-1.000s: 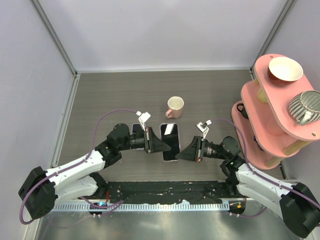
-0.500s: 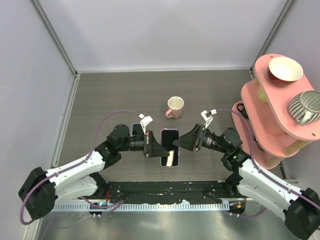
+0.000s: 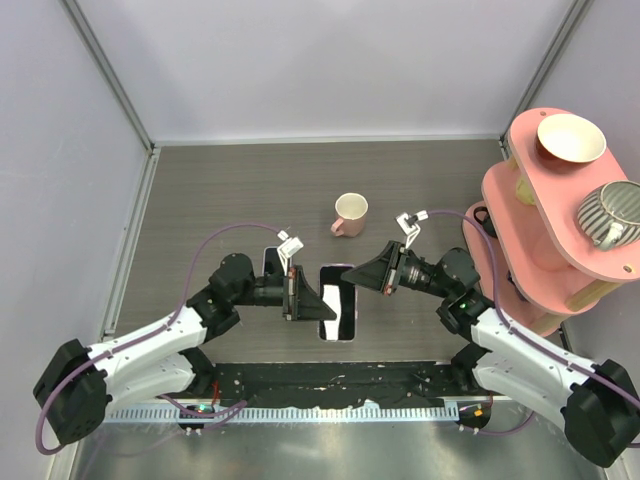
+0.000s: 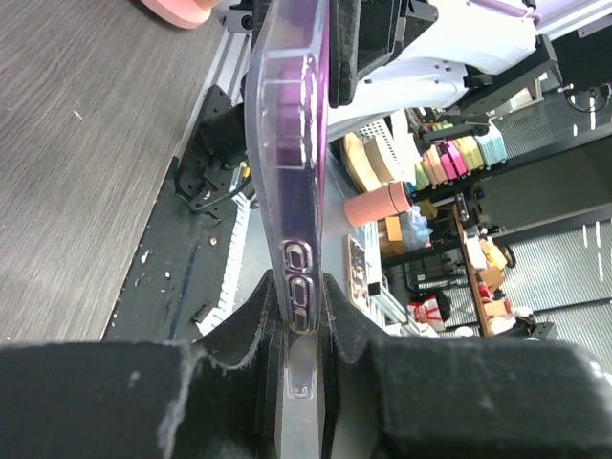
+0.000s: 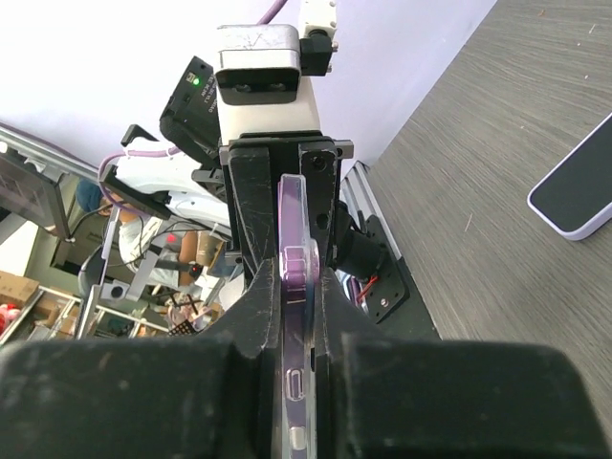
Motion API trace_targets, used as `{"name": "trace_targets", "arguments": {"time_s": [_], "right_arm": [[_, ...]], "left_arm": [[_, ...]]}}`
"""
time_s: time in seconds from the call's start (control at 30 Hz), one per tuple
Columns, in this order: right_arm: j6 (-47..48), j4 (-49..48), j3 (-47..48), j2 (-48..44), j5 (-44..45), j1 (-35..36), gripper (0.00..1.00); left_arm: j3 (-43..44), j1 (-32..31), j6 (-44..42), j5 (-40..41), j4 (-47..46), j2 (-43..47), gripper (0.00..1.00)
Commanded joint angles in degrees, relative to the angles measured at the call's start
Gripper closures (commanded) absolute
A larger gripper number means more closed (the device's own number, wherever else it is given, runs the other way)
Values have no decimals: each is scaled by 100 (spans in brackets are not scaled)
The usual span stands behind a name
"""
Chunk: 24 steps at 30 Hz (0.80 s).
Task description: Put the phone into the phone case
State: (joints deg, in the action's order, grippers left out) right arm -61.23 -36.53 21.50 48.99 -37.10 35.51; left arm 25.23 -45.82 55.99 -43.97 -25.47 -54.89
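the clear purple plastic phone case [image 3: 338, 292] hangs level, face up, above the grey wood-grain table [image 3: 200, 200], clamped on opposite sides by my left gripper [image 4: 298, 298] and my right gripper [image 5: 295, 289]. another dark flat phone [image 5: 574, 188] lies on the table, partly under my left arm.

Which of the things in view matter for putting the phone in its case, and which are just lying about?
For the job: phone case, gripped on edge by left pincer and right pincer; phone, in the held case.
Lying about: other phone, flat on the table; pink mug; pink rack with its bowl and striped cup.
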Motion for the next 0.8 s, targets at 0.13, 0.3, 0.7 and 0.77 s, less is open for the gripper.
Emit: {"name": "trace_targets", "arguments": {"time_s": [0.13,0.3,0.7,0.77], "right_arm": [[427,575,566,-224,54,26,79],[323,481,698,-127,-16,26,53],[-169,-309,207,-22,-499,44,54],[-258,-451,118,-13,-675,70,48]], "left_arm": [[-10,29,-176,28,-168,-223,100],[-27,29,-176,37,-239,-285,100],[-10,21,-9,555,-415,-232,100],[-36,30,43,844,-484,-189,100]]}}
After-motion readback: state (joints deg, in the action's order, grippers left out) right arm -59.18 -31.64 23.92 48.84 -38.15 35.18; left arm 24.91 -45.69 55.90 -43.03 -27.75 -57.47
